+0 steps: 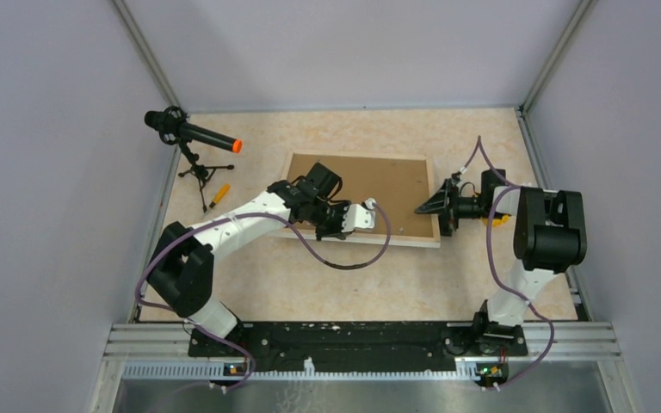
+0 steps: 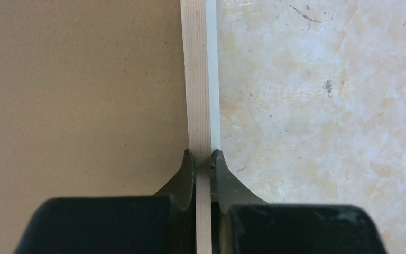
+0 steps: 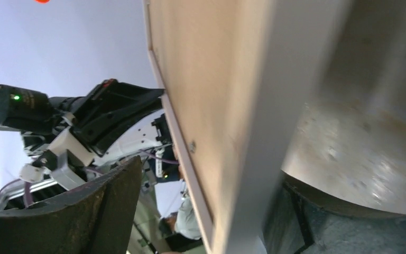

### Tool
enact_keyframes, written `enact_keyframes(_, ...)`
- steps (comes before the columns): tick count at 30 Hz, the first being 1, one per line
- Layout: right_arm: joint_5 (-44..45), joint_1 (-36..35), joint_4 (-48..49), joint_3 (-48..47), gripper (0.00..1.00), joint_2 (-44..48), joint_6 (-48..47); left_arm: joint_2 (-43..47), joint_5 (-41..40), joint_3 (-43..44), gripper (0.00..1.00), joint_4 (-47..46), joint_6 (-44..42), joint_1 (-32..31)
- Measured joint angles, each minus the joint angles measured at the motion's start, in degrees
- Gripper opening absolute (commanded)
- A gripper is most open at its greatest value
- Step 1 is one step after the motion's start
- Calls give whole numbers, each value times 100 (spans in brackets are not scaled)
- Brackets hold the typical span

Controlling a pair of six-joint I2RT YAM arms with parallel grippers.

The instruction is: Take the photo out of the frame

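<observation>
I saw the frame [image 1: 387, 185] held back-up above the table [image 1: 310, 280]. The left gripper [image 2: 203, 155] was clenched on its near wooden edge, and the right gripper [image 1: 430, 206] straddled its right edge, unclenched.

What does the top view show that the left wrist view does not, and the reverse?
Only the top view: the right gripper, the whole frame held back side up, a telescope, a screwdriver. Only the left wrist view: the left gripper shut on the frame's pale wood edge. Both: the brown back board and the marbled table.
</observation>
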State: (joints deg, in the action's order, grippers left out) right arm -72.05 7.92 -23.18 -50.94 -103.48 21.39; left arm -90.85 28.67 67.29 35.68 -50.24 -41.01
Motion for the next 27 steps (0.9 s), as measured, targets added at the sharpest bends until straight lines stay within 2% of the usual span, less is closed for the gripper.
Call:
enact_keyframes(3,-44,-164,293,39,57,-85,258,26,-31,-74,0,-24,-42,-39)
enact_keyframes(9,-184,-177,710,44,31,-433,584,26,-118,-94,0,-223,-50,-116)
enact_keyframes(14,-319,-177,1180,146,14,-514,835,46,-267,-249,0,-461,-138,-225)
enact_keyframes(15,-332,-175,1257,146,10,-514,852,66,-297,-282,4,-520,-160,-240)
enact_keyframes(17,-380,-177,1335,144,2,-511,918,101,-348,-328,19,-575,-190,-245)
enact_keyframes(19,-433,-177,1364,144,0,-505,933,109,-407,-334,38,-584,-221,-264)
enact_keyframes(21,-457,-181,1235,109,0,-450,883,109,-424,-321,49,-621,-227,-286)
enact_keyframes(23,-459,-181,769,-105,0,-402,671,109,-463,-236,58,-610,-188,-337)
enact_keyframes(27,-212,-125,-647,-1036,0,-393,-391,155,-542,114,77,-557,-22,-382)
